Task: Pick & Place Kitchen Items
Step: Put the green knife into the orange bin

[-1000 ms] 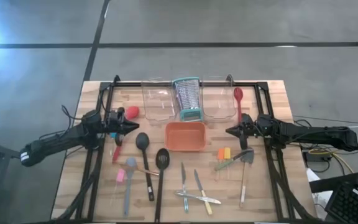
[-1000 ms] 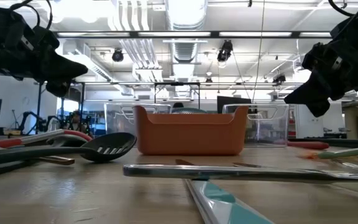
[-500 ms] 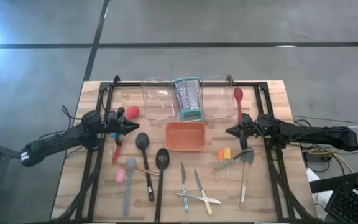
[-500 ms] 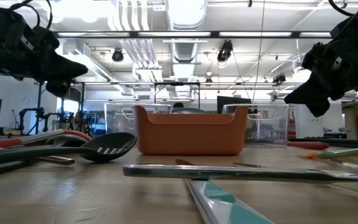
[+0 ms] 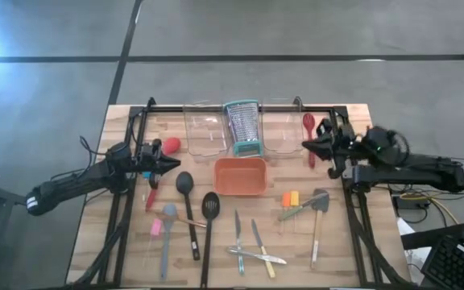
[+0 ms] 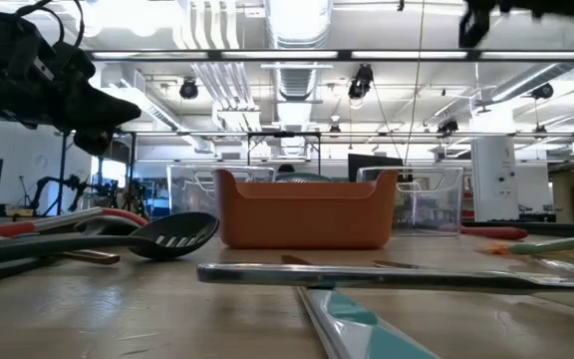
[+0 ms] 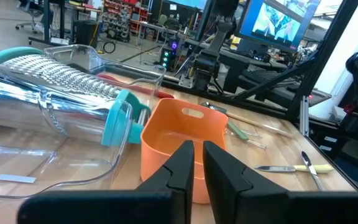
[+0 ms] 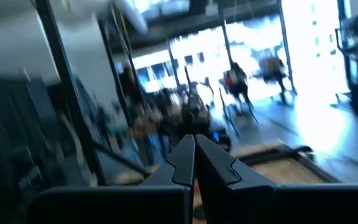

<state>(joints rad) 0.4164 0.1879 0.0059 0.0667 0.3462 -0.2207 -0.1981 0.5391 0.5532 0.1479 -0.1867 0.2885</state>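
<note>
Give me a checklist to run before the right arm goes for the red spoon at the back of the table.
1. Right gripper near the target: ok, it sits beside the red spoon in the high view.
2. Right fingers empty: ok, they meet with nothing between them, so they must open first.
3. Red spoon free to lift: ok, it lies alone on the wood beside the clear bin.
4. Height of the right gripper over the table: high; it sits at the low view's top edge.
5. Left gripper out of the way: ok, it waits shut on the far side of the orange tray.
</note>
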